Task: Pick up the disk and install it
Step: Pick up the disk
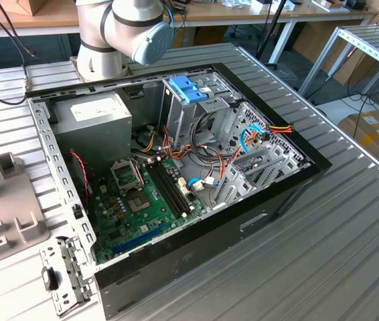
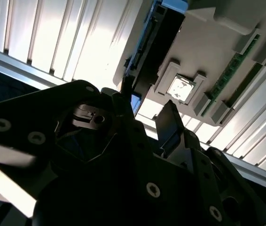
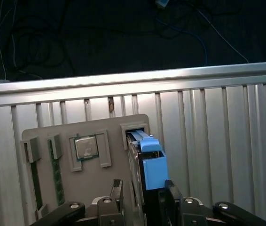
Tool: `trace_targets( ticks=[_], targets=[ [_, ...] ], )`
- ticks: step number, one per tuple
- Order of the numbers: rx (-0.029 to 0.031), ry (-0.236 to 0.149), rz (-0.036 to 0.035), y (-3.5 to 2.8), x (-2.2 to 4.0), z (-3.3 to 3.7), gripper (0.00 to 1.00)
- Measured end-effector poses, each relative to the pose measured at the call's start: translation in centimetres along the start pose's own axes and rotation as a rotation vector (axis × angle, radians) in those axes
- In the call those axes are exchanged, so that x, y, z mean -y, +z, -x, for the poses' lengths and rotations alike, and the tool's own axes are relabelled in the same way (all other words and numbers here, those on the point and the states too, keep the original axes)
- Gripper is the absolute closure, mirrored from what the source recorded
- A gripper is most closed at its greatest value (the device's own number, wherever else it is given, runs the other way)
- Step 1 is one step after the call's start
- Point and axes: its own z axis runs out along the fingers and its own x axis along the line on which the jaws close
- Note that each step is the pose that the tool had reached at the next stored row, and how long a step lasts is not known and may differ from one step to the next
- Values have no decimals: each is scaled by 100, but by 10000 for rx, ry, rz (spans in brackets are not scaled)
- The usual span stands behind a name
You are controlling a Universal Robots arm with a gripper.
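Observation:
In the first wrist view the disk (image 3: 144, 162) stands on edge in a slot of a grey holder plate (image 3: 100, 181), dark casing with a blue plastic end piece uppermost. My gripper (image 3: 144, 186) straddles it, one finger on each side; the jaws are open, with a small gap on one side. In the second wrist view the gripper (image 2: 145, 103) shows the same: dark fingers (image 2: 168, 117) flank the disk (image 2: 154, 44) and a bit of blue sits between them. The open computer case (image 1: 176, 154) lies on the ribbed metal table (image 1: 323, 254) in the exterior view.
The holder plate also carries a processor chip (image 3: 86, 147) and memory sticks (image 3: 55, 174), close to the table's edge rail (image 3: 133, 80). Inside the case are a drive cage with a light-blue top (image 1: 189, 90), a grey power supply (image 1: 99, 114), a motherboard (image 1: 136, 200) and loose cables (image 1: 256, 137).

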Motion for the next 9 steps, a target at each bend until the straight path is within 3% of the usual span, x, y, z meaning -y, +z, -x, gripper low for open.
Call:
trace_targets(
  ticks=[9],
  targets=[
    [51, -500, 34, 48, -25, 58, 52]
  ],
)
